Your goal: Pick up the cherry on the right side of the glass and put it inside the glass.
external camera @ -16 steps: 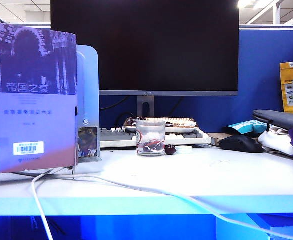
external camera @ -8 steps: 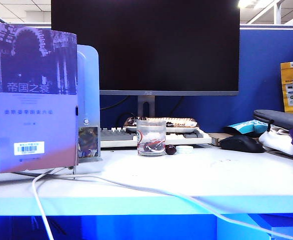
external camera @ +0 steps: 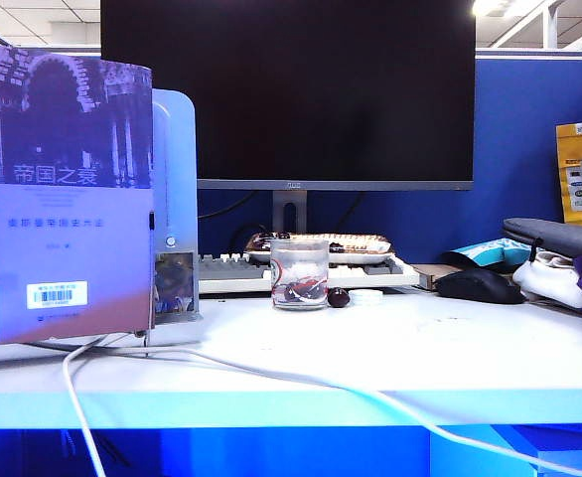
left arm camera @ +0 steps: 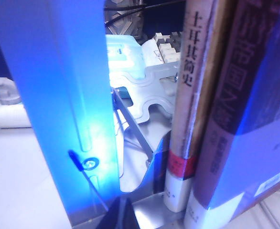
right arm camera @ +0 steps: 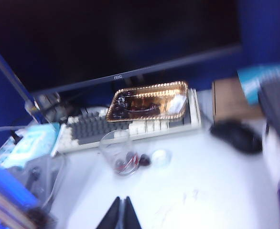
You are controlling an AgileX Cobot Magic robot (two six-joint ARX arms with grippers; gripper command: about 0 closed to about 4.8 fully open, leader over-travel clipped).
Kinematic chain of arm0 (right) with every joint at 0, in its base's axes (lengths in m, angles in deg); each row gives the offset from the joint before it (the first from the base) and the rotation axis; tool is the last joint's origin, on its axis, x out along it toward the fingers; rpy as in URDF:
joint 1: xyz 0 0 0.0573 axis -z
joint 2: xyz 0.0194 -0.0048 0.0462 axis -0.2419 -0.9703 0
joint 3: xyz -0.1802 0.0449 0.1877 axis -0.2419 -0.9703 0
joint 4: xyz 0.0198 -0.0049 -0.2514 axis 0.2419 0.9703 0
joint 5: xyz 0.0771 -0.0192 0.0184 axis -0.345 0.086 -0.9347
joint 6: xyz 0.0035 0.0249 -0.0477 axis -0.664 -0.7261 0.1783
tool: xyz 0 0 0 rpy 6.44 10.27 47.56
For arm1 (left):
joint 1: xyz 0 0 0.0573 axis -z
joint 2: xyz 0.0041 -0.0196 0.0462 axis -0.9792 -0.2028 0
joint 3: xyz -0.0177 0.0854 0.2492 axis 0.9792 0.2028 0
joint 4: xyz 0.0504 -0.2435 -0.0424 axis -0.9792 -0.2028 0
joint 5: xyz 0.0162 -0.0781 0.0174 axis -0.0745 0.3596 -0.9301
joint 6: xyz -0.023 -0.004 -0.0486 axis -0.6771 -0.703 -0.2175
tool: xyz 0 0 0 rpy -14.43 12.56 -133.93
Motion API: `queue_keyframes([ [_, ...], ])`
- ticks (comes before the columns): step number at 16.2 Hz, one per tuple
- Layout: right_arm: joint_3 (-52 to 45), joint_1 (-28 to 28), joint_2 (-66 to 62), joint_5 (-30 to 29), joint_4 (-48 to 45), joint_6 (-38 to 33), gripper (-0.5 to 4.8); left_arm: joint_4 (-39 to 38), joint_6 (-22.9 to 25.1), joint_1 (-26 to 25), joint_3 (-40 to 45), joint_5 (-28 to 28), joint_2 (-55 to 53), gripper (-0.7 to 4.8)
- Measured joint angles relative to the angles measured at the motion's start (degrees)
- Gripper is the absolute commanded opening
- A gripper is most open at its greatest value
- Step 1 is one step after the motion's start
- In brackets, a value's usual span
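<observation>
The clear glass (external camera: 299, 273) stands on the white desk in front of the keyboard, with dark red fruit at its bottom. The dark cherry (external camera: 339, 297) lies on the desk just to its right, touching nothing. The right wrist view shows the glass (right arm camera: 117, 151) and the cherry (right arm camera: 144, 160) from above, somewhat blurred. My right gripper (right arm camera: 122, 201) is shut and empty, above the desk well short of the glass. My left gripper (left arm camera: 123, 210) is shut and empty, close to a blue stand (left arm camera: 59, 95) and upright books (left arm camera: 197, 95). Neither arm shows in the exterior view.
A flat white disc (external camera: 366, 296) lies just right of the cherry. A black mouse (external camera: 480, 286) sits further right. Behind the glass are a keyboard (external camera: 233, 272) with a gold tray (right arm camera: 147, 101) on it, and a monitor (external camera: 289, 89). A white cable (external camera: 271, 376) crosses the desk's front.
</observation>
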Motion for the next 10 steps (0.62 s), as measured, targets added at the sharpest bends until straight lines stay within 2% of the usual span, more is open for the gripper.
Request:
queue_keyframes([
  [2,14.49,-0.07,-13.35,-2.14,8.92,1.66,-0.05,0.00,0.02,0.00,0.00,0.00,0.00,-0.05],
  [4,23.28,-0.07,-23.15,-5.90,14.38,1.70,-0.05,-0.02,0.00,0.00,0.00,0.00,0.00,-0.05],
  [5,26.93,-0.07,-28.68,-13.09,16.00,0.07,-0.05,-0.02,0.00,0.00,0.00,0.00,0.00,-0.05],
  [6,27.82,-0.09,-31.80,-18.23,13.35,-1.86,-0.05,0.00,0.00,0.00,0.00,0.00,0.00,-0.05],
  [8,27.82,-0.11,-37.44,-24.50,7.72,-6.05,-0.05,-0.02,0.00,0.00,0.00,0.00,0.00,-0.05],
  [10,27.76,-1.88,-43.32,-24.74,3.96,-7.04,-0.05,-0.02,0.00,0.00,0.00,0.00,0.00,-0.05],
])
